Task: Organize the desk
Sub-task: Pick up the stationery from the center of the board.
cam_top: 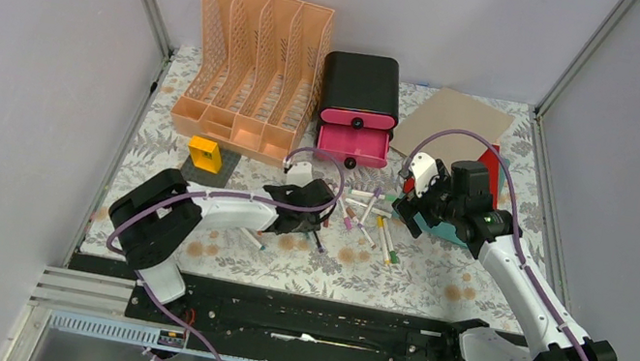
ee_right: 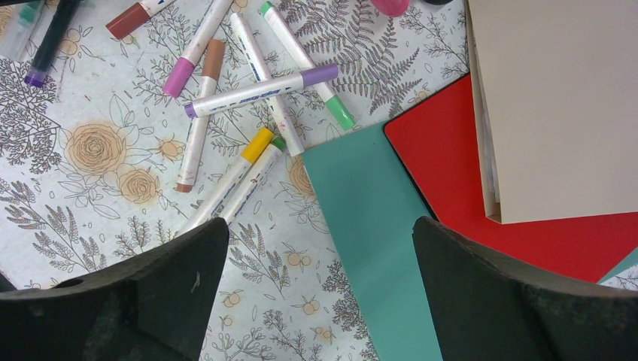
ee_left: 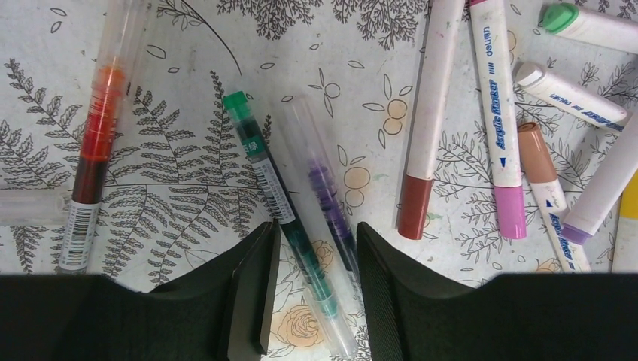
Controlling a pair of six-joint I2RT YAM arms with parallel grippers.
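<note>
Straddling green clear-barrelled pen (ee_left: 282,207) and purple clear-barrelled pen (ee_left: 323,195) on fern-printed cloth bench (ee_left: 173,173), left jaws part-open; right jaws gaping, empty, above flat teal sheet (ee_right: 369,226).

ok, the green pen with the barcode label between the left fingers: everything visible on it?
Slim green pen: bright green end, dark ink-filled barrel with a white barcode label, clear plastic tip. It lies flat and slanted on the fern-print desk cloth, its lower half between the left gripper's open fingers, not pinched. A clear purple-ink pen lies alongside, apparently touching it.
</note>
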